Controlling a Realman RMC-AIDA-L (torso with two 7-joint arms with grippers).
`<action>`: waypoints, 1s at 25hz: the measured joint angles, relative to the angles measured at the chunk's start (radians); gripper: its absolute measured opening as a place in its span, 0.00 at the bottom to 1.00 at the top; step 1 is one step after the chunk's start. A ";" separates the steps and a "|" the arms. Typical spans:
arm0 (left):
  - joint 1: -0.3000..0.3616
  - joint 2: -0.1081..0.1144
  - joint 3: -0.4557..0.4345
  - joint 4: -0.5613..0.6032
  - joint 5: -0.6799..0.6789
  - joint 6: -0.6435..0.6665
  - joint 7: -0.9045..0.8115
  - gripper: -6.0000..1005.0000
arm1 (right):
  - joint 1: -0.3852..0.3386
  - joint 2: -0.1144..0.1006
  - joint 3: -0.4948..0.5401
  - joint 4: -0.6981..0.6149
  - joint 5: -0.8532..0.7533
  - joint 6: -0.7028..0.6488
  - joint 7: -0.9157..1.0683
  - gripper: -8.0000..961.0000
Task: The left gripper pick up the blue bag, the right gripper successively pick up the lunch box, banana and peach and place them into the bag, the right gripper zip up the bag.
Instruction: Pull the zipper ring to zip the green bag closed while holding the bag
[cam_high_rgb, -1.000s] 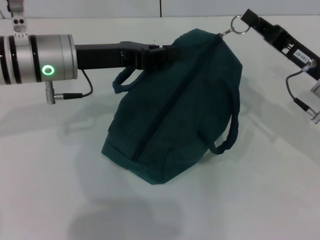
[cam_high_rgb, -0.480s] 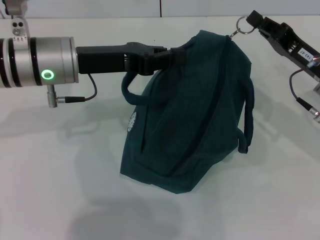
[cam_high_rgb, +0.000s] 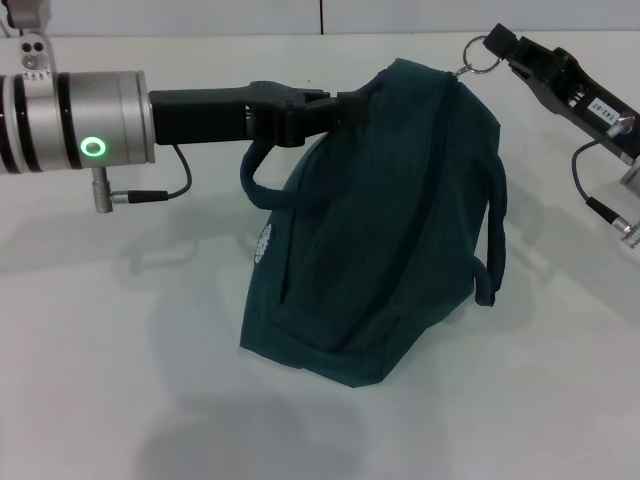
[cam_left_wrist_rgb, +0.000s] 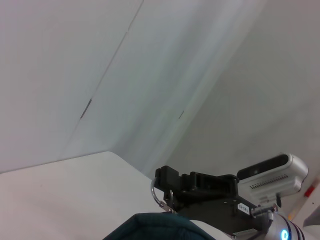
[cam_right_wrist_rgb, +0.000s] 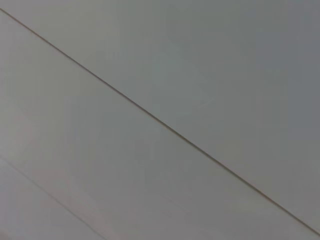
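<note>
Teal bag (cam_high_rgb: 385, 230) hangs pinched in left end effector (cam_high_rgb: 345, 108), steadying it; right end effector (cam_high_rgb: 497, 47) grips zipper ring (cam_high_rgb: 478, 55) beside it.

The blue bag (cam_high_rgb: 385, 215) is dark teal fabric, soft and slumped, its top end raised and its broad bottom edge resting on the white surface (cam_high_rgb: 120, 380). The left gripper (cam_high_rgb: 345, 105) pinches the fabric at the bag's upper left corner, and the bag hangs down and away from there. One carry handle (cam_high_rgb: 262, 185) loops just below that gripper; the other handle (cam_high_rgb: 493, 240) droops along the side facing the right gripper (cam_high_rgb: 497, 47). A zipper line runs down the bag's face. At the top, beside the right gripper's tip, a metal ring (cam_high_rgb: 479, 57) on the zipper pull touches that gripper; the left wrist view shows the ring (cam_left_wrist_rgb: 158, 192) at the bag's peak (cam_left_wrist_rgb: 160, 227).
</note>
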 joint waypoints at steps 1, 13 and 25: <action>0.000 0.000 -0.001 0.000 0.000 -0.001 0.000 0.01 | -0.001 0.000 0.000 -0.001 0.000 -0.001 0.000 0.03; 0.002 0.006 -0.017 -0.001 0.002 -0.032 -0.006 0.01 | -0.019 0.002 -0.004 -0.004 -0.001 -0.011 0.000 0.02; -0.002 0.002 0.003 -0.001 -0.004 0.048 -0.004 0.01 | -0.019 -0.001 0.002 0.000 0.002 -0.012 0.050 0.03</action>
